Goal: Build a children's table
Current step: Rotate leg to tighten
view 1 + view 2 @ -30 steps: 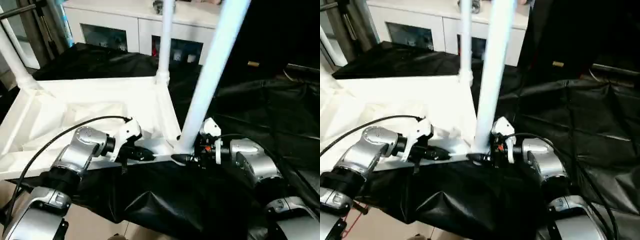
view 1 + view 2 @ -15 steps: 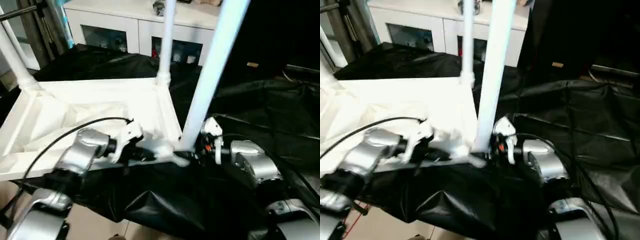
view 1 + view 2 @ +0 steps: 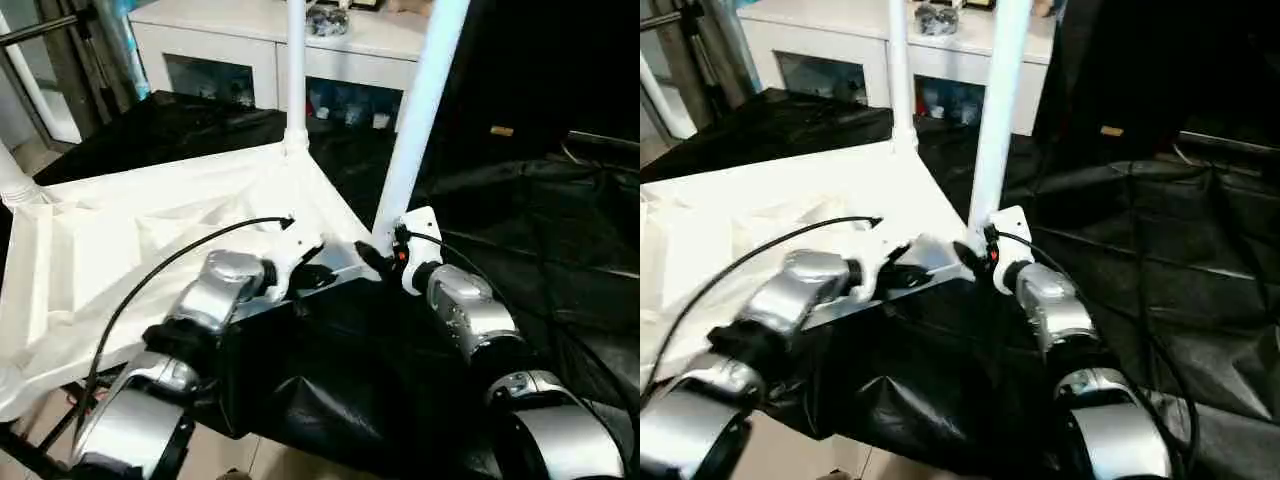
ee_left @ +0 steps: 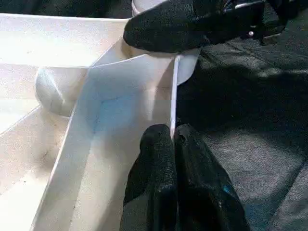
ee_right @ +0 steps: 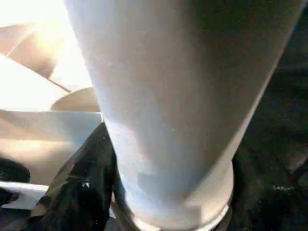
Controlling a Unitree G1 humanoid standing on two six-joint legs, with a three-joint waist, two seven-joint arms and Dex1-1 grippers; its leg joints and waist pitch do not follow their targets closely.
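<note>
**Visitor:** Where is the table right now?

**Me:** The table (image 3: 150, 230) lies upside down on a bench draped in black cloth (image 3: 520, 230), ribbed underside facing up. Its near corner comes towards me, between my two forearms. Three legs stand up from the corner sockets: the near leg (image 3: 415, 110) right in front of me, a far leg (image 3: 295, 70) behind it, and a third leg (image 3: 15, 180) off to my left.

**Visitor:** And your left fingers?

**Me:** My left gripper (image 4: 172, 132) is pinched tight on the thin rim (image 4: 174, 91) of the tabletop. The rim's edge runs straight in between the two black fingers (image 4: 156, 159), just short of the near corner socket.

**Visitor:** The right ones?

**Me:** My right gripper (image 3: 372, 258) sits at the foot of the near leg, where it enters the socket. One black finger (image 5: 84, 187) lies against the side of the leg's base. The leg fills the space between my fingers, but I cannot tell whether they are clamped on it or merely standing around it.

**Visitor:** What is behind all that?

**Me:** A white cabinet (image 3: 230, 40) with glass doors, beyond the bench.
</note>
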